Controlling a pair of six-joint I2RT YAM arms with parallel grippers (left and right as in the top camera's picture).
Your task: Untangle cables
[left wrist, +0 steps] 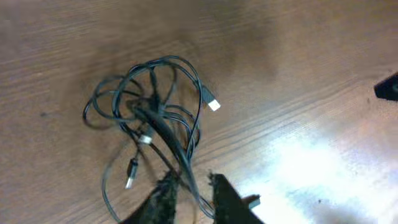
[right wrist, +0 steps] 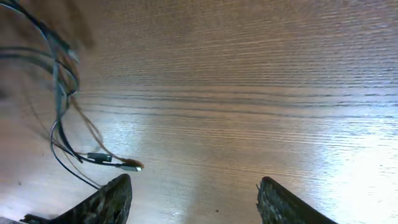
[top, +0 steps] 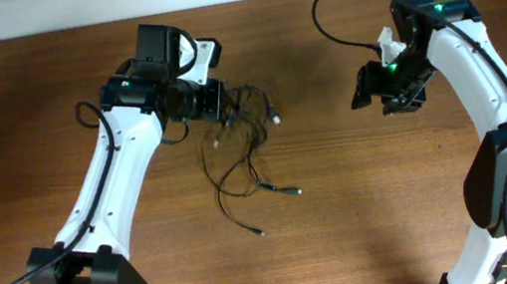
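Closest in, at the left gripper [left wrist: 189, 202]: dark, rough-textured fingers [left wrist: 230, 202] narrowly parted, with a few strands threaded through the gap. Just beyond, the cables [left wrist: 155, 118]: thin, glossy black, looped into a loose knotted clump with small silver plug ends, hanging over the brown wood-grain table [left wrist: 298, 74], left of centre. Farther right, at the right gripper [right wrist: 193, 199]: spread wide, empty, angled down over the wood, well apart from the clump.

Thin black cables [left wrist: 152, 118] hang knotted in a clump just ahead of the left tool [left wrist: 193, 185], loose plug-ended strands running back between its fingers [left wrist: 231, 198].
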